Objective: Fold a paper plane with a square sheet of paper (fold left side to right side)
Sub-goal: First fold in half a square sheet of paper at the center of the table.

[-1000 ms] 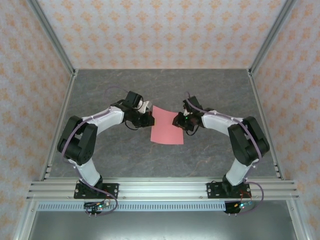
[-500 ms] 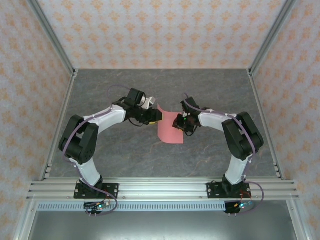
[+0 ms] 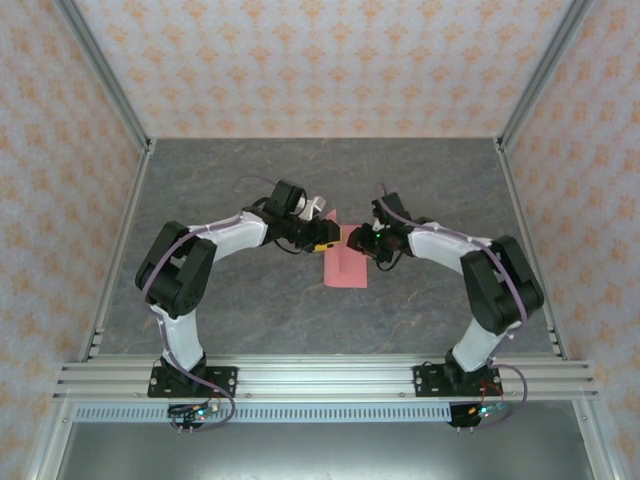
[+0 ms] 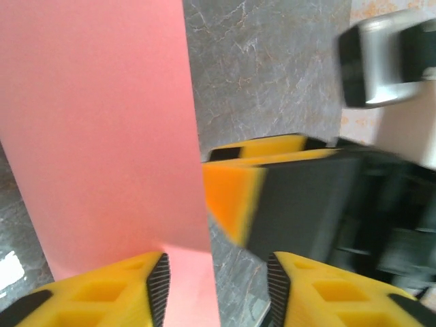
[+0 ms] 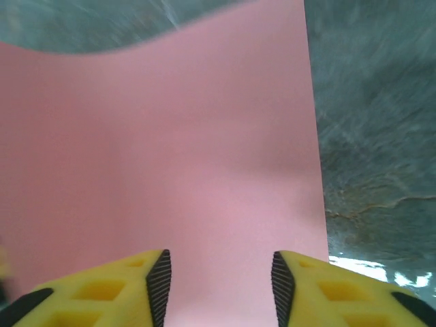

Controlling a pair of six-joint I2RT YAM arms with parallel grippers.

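Observation:
The square sheet of paper (image 3: pixel 346 269) lies mid-table as a narrow salmon-pink strip, its left side brought over to the right. My left gripper (image 3: pixel 328 237) hovers at the strip's upper left, and my right gripper (image 3: pixel 357 243) faces it at the upper right, almost touching. In the left wrist view the paper (image 4: pixel 102 136) fills the left half; the left gripper (image 4: pixel 216 289) is open over the paper's edge, with the right gripper's yellow finger (image 4: pixel 235 197) close ahead. In the right wrist view the right gripper (image 5: pixel 218 286) is open above the paper (image 5: pixel 170 150).
The grey marbled tabletop (image 3: pixel 250 180) is boxed in by patterned walls and aluminium posts (image 3: pixel 105 80). An aluminium rail (image 3: pixel 320 375) carrying both arm bases runs along the near edge.
My left gripper swung right, carrying the paper's left side over onto the right, so the sheet looks half as wide. Both grippers have opened.

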